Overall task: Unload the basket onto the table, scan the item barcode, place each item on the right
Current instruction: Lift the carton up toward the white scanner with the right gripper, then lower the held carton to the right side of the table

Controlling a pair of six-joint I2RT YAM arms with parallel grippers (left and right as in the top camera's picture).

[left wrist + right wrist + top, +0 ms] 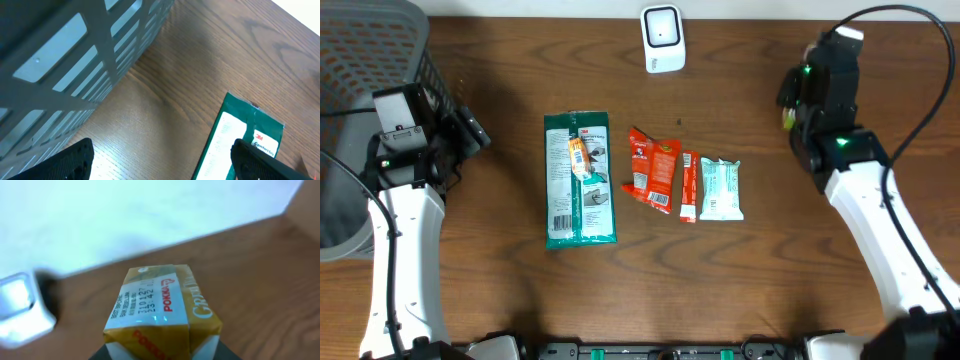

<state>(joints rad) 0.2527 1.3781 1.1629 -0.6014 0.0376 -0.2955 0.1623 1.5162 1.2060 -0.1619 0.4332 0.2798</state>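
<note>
Right gripper point(162, 352) pinches the carton point(162, 305) at the table's point(770, 290) 2 o'clock, apart from the scanner point(662, 38) at 12 o'clock. Left gripper point(160, 162) is spread wide at 9 o'clock, over wood between basket point(75, 65) and green pack point(240, 142)

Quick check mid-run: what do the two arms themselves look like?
Left arm and right arm match: white rounded links, black wrist housings with small green lights, thin black cables looping alongside. The left tool's fingers are black.
</note>
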